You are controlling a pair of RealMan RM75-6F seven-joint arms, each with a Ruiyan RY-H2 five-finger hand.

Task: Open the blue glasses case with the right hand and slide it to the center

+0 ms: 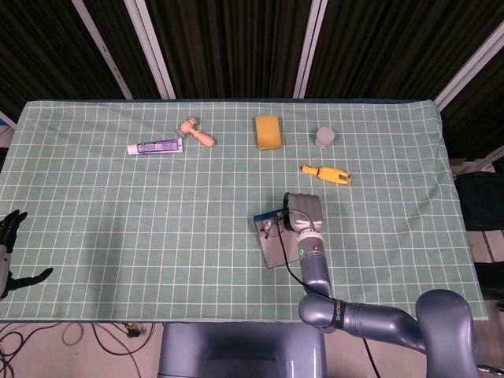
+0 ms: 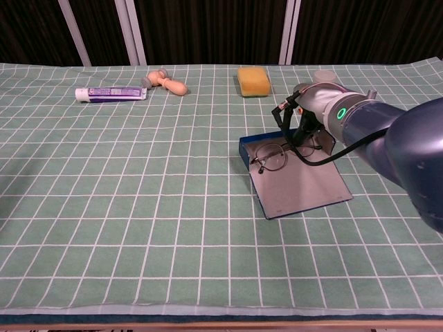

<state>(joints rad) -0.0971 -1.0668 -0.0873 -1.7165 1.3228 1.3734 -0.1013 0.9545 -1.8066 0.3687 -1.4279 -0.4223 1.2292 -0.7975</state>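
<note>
The fingers of the right hand (image 1: 304, 211) can be made out: in the head view only the grey back of the hand shows, but in the chest view the black fingers are in sight, though whether they are spread or pinching cannot be told. That hand sits over the far right end of the blue glasses case (image 2: 299, 179), which lies open on the green checked tablecloth (image 1: 118, 213) a little right of the table's middle, its lid flat toward the near edge. A pair of glasses (image 2: 271, 158) rests in the case's far half, just left of the hand. Beyond it lie the yellow rubber chicken (image 1: 326, 172), the small grey jar (image 1: 325, 138), the yellow sponge (image 2: 253, 81), the wooden toy (image 2: 166, 81) and the toothpaste tube (image 2: 111, 93). The left hand (image 1: 9, 252) hangs off the table's left edge, fingers apart, holding nothing.
</note>
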